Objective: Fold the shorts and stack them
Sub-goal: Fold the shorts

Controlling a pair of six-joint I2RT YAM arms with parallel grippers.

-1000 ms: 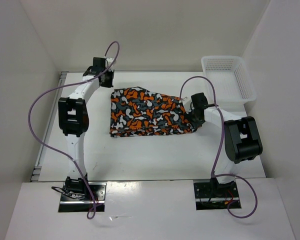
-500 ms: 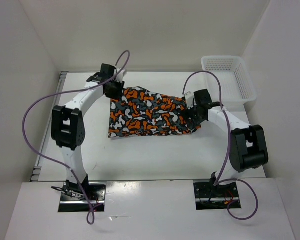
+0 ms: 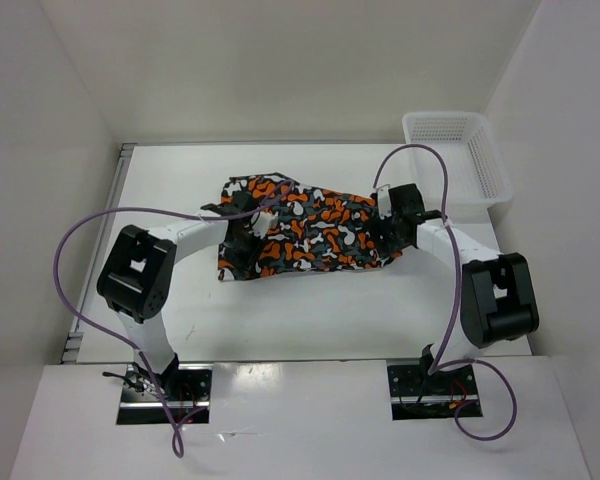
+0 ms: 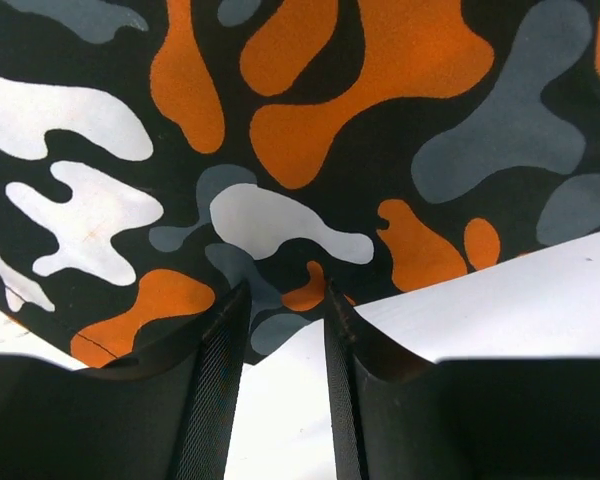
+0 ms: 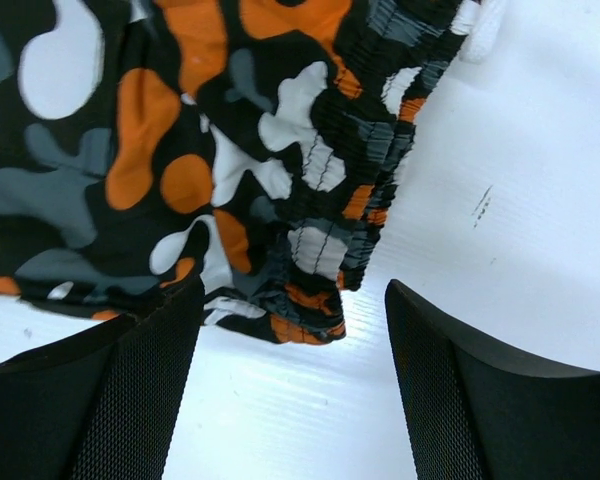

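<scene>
The camouflage shorts lie spread flat in the middle of the table, waistband to the right. My left gripper is at the shorts' near-left corner. In the left wrist view the left gripper is narrowly open, with the hem edge of the shorts right at its fingertips and white table showing between the fingers. My right gripper is at the waistband end. In the right wrist view the right gripper is wide open, with the gathered waistband corner between the fingertips and untouched.
A white mesh basket stands at the far right corner. Purple cables loop over both arms. White walls close in the table on the left, back and right. Bare table lies between the shorts and the arm bases.
My left arm swung from the shorts' far-left corner down to their near-left corner. My right gripper rose slightly and opened wider at the waistband end. The shorts have barely moved.
</scene>
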